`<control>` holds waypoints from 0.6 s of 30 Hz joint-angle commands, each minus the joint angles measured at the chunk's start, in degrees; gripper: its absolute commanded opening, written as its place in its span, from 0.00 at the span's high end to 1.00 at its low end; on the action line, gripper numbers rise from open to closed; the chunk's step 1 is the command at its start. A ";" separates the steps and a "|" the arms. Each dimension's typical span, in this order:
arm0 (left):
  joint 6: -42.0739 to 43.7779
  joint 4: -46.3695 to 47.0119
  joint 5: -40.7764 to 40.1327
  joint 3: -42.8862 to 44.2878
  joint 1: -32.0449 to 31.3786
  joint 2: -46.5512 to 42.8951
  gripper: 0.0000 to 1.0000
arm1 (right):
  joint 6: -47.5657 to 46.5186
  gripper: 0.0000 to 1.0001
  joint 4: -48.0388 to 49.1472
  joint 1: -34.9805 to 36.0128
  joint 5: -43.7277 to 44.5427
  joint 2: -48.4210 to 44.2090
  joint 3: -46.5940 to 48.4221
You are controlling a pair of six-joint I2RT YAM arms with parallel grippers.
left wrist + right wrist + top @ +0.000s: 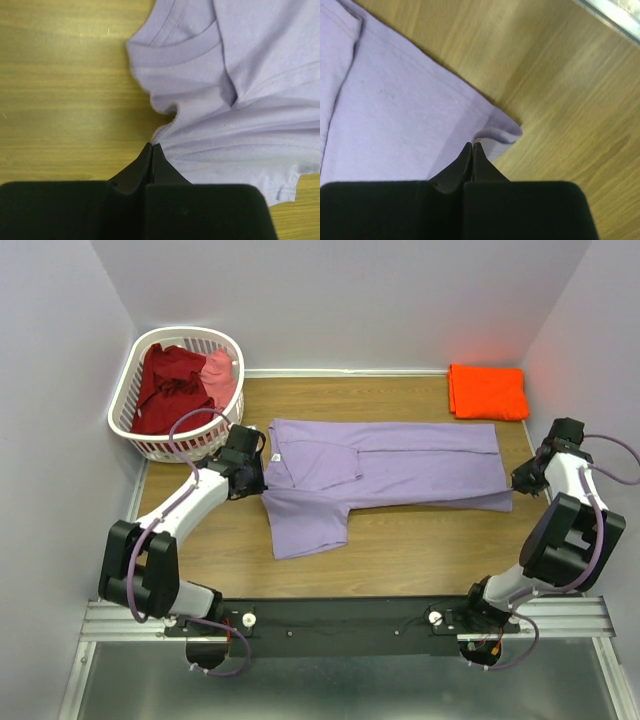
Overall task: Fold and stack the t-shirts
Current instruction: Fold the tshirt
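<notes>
Left gripper [151, 146] is clamped on the lavender shirt [400, 475] near the collar, and the right gripper [471, 145] is clamped on a hem corner. The shirt lies mid-table, long axis left-right, collar left, far side folded in, near sleeve out. Far right: orange shirt [487, 392] folded, looks done. Far left: dark red shirt [170, 380] and pink shirt [220, 368] wait in the basket [125, 390].

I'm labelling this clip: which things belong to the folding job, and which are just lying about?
Job: lavender t-shirt, orange t-shirt, dark red t-shirt, pink t-shirt.
Lying about: white laundry basket, wooden table.
</notes>
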 commanded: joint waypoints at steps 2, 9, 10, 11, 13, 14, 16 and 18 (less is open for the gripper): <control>3.64 -0.50 1.83 4.21 2.65 4.48 1.00 | -3.16 0.99 0.24 0.09 3.86 4.51 5.57; 4.87 0.03 3.16 6.15 3.80 8.45 1.00 | -5.79 0.99 0.33 2.98 2.97 9.78 11.29; 4.88 0.03 3.16 6.15 3.80 8.62 1.00 | -6.14 0.99 0.33 3.33 3.06 10.31 11.73; 5.05 0.12 3.16 6.15 3.89 8.97 1.00 | -6.32 0.99 0.33 3.69 3.24 10.75 12.08; 5.05 0.29 3.16 6.42 4.15 9.77 1.00 | -6.41 0.99 0.33 4.13 3.59 11.89 12.96; 4.96 0.38 3.24 6.42 4.15 10.03 1.00 | -6.41 0.99 0.41 4.22 3.77 12.16 13.14; 5.05 0.29 3.24 6.76 4.24 10.82 1.00 | -6.59 0.99 0.50 4.22 4.12 12.86 13.84; 4.88 0.47 3.24 7.20 4.42 11.17 1.00 | -6.67 0.99 0.59 4.22 4.29 13.74 14.37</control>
